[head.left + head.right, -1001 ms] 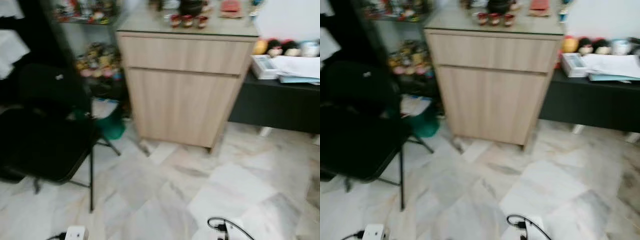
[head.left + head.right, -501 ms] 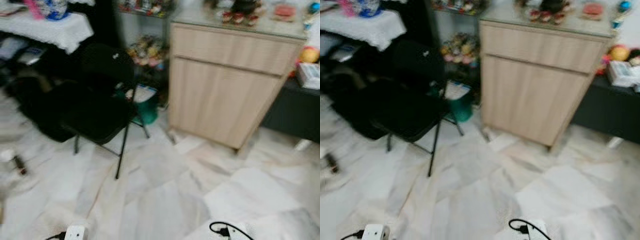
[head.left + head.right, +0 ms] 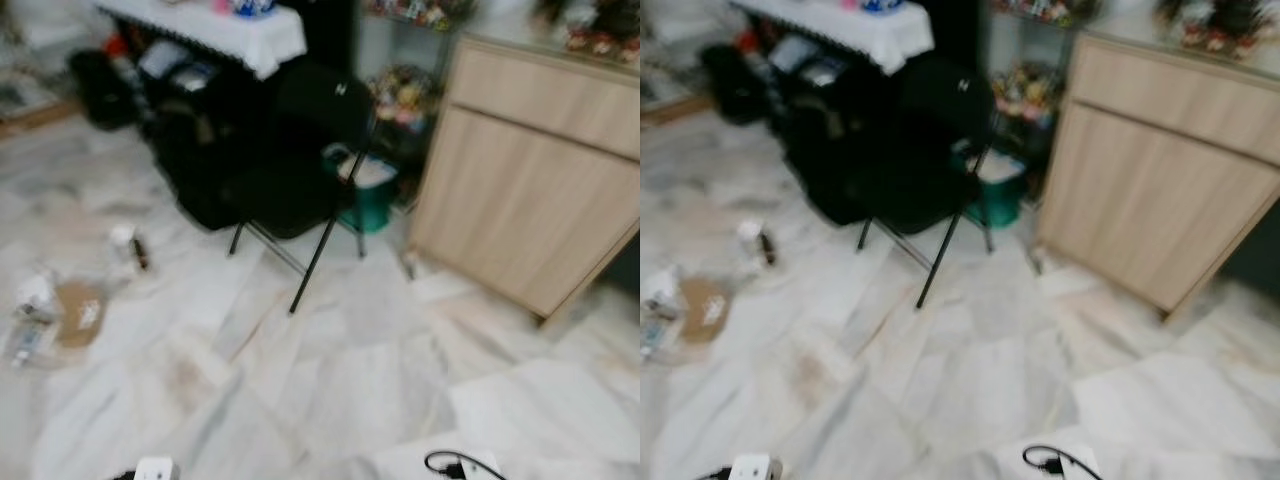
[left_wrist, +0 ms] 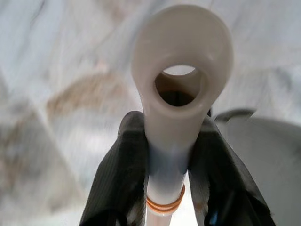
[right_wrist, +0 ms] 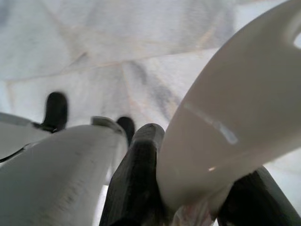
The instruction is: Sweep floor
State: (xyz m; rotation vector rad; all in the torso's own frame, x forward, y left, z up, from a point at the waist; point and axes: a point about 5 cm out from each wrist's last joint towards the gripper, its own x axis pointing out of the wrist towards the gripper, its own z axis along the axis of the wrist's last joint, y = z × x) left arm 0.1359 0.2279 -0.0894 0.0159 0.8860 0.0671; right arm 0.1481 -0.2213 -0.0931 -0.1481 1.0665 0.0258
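We hold the tools in both claws. The left gripper (image 4: 164, 188) is clenched on the broom handle (image 4: 181, 94), its two fingers (image 4: 120, 174) pressed on either side just below the handle's hanging loop. The right gripper (image 5: 188, 197) is clamped on the dustpan handle (image 5: 235, 117), a broad white curve rising out between its fingers.

We judge the step in hand to be the approach to the dirt. The litter (image 3: 60, 310), scraps and a flat brown piece, lies on the marble floor (image 3: 330, 380) well ahead of the left gripper and off to its left side; the chair (image 3: 300, 170) stands beyond both claws, the cabinet (image 3: 540, 170) ahead of the right one. To do this well, we should face the litter fully, stop short of it, and keep both grips firm so that neither handle twists. The views are blurred, so we should settle before lowering the broom.

Against the earlier frames, the whole view has swung leftward: the cabinet has slid to the right edge and the litter has come into sight. That is our camera turning, not the things moving.
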